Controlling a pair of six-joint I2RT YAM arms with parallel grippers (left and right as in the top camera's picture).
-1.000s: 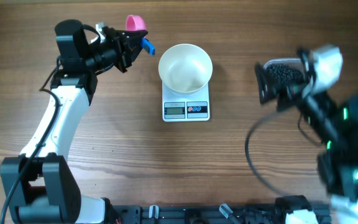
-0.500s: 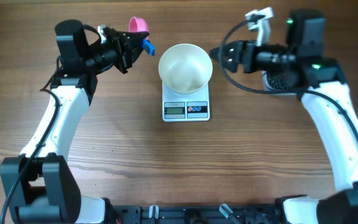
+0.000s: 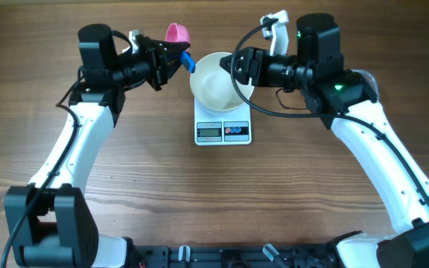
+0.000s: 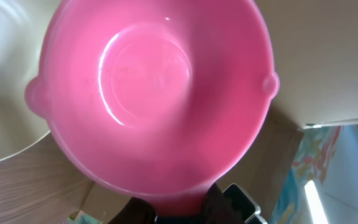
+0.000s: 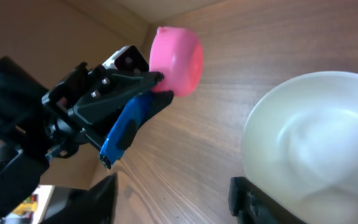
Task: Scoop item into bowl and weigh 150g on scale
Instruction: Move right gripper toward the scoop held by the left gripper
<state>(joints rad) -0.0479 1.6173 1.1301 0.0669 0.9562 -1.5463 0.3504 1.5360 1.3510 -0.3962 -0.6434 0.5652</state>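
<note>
The overhead camera looked straight down on the table [image 3: 125, 186]; both wrist cameras sat close, sharing the pink scoop [image 4: 154, 93] and bowl [image 5: 316, 143].

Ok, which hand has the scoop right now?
The left hand, closed on the blue handle of the pink scoop; the right hand is open above the white bowl, holding nothing.

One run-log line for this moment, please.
left gripper: shut on pink scoop, empty | right gripper: open, well above bowl | bowl: empty, on scale
</note>
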